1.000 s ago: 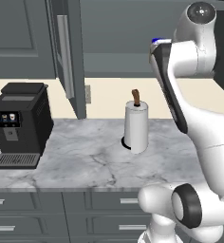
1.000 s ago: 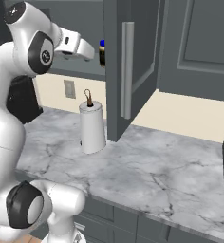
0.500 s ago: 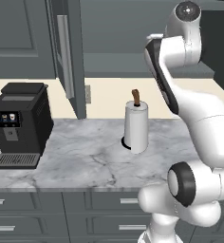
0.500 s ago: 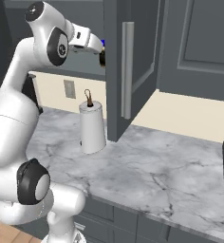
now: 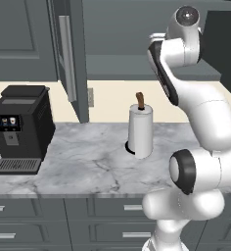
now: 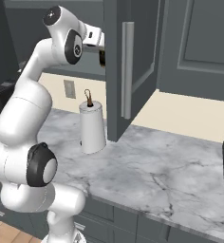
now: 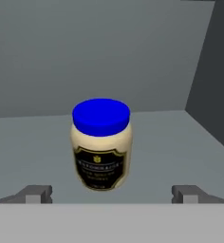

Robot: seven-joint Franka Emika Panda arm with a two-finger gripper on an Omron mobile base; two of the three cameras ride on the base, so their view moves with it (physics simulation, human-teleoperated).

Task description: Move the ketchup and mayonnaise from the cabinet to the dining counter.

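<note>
Though unreadable, mayonnaise [image 7: 101, 144] label [image 7: 100, 167] black-and-gold

Tool [image 6: 102, 51] behind open cabinet [image 6: 128, 66] door.

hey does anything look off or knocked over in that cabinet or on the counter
Nothing stands out. The mayonnaise stands upright on the cabinet shelf, lid on, ahead of the open gripper. The paper-towel roll and coffee machine stand upright.

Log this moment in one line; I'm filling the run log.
phase: reaching into cabinet | gripper: open, empty | target: mayonnaise upright on shelf, ahead between fingertips, not touched
</note>
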